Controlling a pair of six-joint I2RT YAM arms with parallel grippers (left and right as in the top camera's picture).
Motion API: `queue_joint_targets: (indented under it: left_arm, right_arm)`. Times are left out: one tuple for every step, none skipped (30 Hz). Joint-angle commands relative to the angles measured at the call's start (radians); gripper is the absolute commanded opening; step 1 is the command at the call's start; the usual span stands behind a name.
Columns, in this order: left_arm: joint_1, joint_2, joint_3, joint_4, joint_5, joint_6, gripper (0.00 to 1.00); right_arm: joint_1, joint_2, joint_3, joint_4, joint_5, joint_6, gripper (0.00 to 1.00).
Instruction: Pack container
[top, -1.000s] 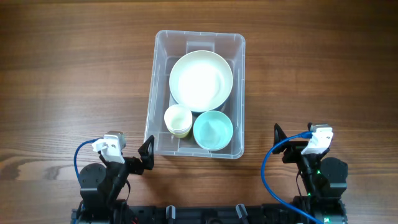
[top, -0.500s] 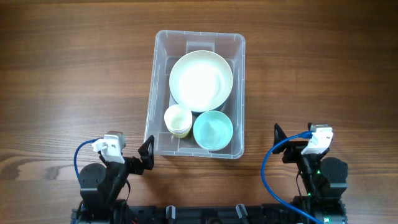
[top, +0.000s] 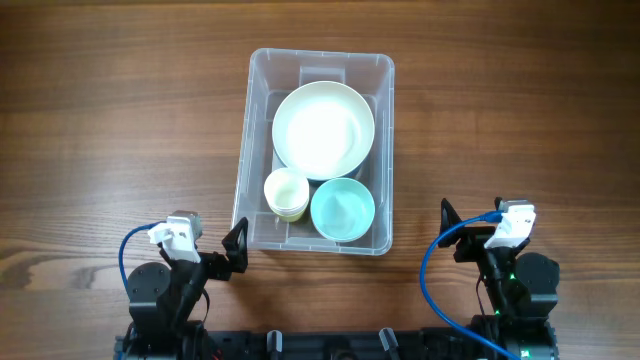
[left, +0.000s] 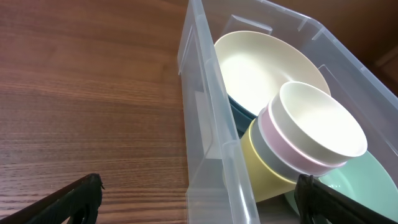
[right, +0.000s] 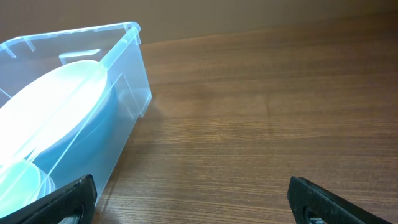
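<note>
The clear plastic container (top: 262, 80) stands on the wooden table at the middle. Inside it lie a large pale bowl (top: 323, 128), a teal bowl (top: 343, 208) and a small stack of cups (top: 286, 192). In the left wrist view the container's near corner (left: 208, 143) is between my open left fingers (left: 199, 199), with the cup stack (left: 311, 134) and the large bowl (left: 261, 62) behind its wall. My left gripper (top: 236, 250) sits at the container's near left corner. My right gripper (top: 448, 225) is open and empty, right of the container (right: 74, 99).
Bare wooden table (top: 110, 120) lies on both sides of the container. Blue cables loop at each arm base (top: 130, 250) near the front edge.
</note>
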Motion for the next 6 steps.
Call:
queue_joint_targets:
  left_arm:
    - [0.006,-0.005,-0.008,0.003,0.019,0.019,1.00]
    - [0.006,-0.005,-0.008,0.003,0.019,0.019,1.00]
    - [0.006,-0.005,-0.008,0.003,0.019,0.019,1.00]
    - [0.006,-0.005,-0.008,0.003,0.019,0.020,1.00]
    - [0.006,-0.005,-0.008,0.003,0.019,0.019,1.00]
    - [0.006,-0.005,-0.008,0.003,0.019,0.020,1.00]
  right_arm:
    - [0.005,-0.014,-0.006,-0.001,-0.016,-0.012,1.00]
    - [0.005,-0.014,-0.006,-0.001,-0.016,-0.012,1.00]
    - [0.005,-0.014,-0.006,-0.001,-0.016,-0.012,0.99]
    - [0.005,-0.014,-0.006,-0.001,-0.016,-0.012,1.00]
    - [0.005,-0.014,-0.006,-0.001,-0.016,-0.012,1.00]
    - [0.005,-0.014,-0.006,-0.001,-0.016,-0.012,1.00]
